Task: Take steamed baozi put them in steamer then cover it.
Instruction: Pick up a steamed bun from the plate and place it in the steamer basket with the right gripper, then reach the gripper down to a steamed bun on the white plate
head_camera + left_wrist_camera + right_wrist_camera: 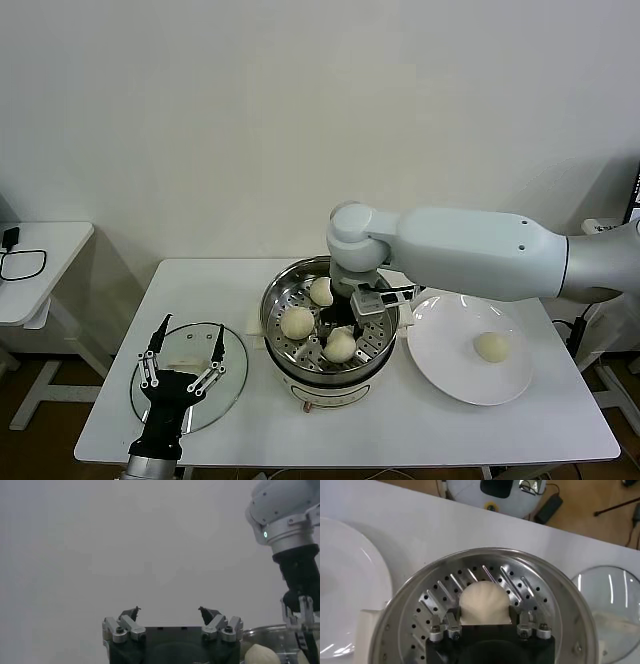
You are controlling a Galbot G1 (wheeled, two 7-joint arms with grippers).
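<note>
The right gripper, jaws clamped on a baozi, hangs over the steamer centre, one bun waiting on the plate at three o'clock, left gripper spread idle.

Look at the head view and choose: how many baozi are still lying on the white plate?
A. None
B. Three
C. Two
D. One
D. A single baozi lies on the white plate, while the other three are inside the steamer, one of them between the fingers of the right gripper.
</note>
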